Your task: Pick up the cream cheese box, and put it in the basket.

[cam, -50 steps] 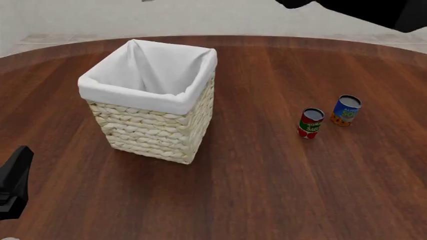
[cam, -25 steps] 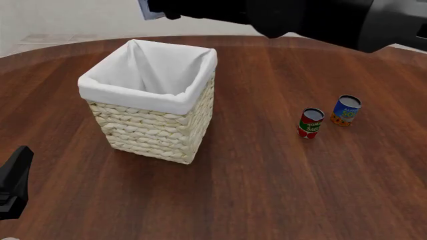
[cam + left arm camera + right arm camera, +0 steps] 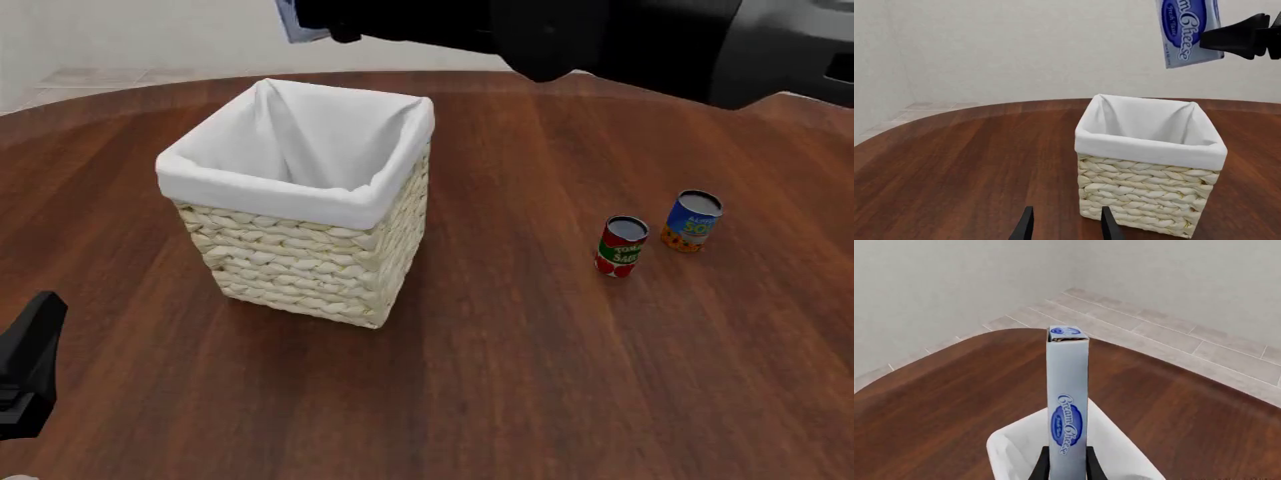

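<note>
The cream cheese box [image 3: 288,20] hangs high above the far rim of the basket [image 3: 314,265], at the front view's top edge. My right gripper [image 3: 323,18] is shut on it; the arm reaches in from the right. In the right wrist view the box [image 3: 1067,400] stands on edge between the fingers [image 3: 1043,466], with the basket's white liner [image 3: 1006,446] below. In the left wrist view the box [image 3: 1187,30] shows above the basket [image 3: 1147,195]. My left gripper [image 3: 1067,227] is open and empty, low at the near left [image 3: 27,370].
A red tomato sauce can [image 3: 621,246] and a blue-and-orange can [image 3: 691,221] stand on the brown wooden table [image 3: 534,380], right of the basket. The right arm spans the top of the front view.
The right arm has come down at the top of the view, carrying the box to above the basket's far rim. In the last half second it barely moved. The left arm stayed still.
</note>
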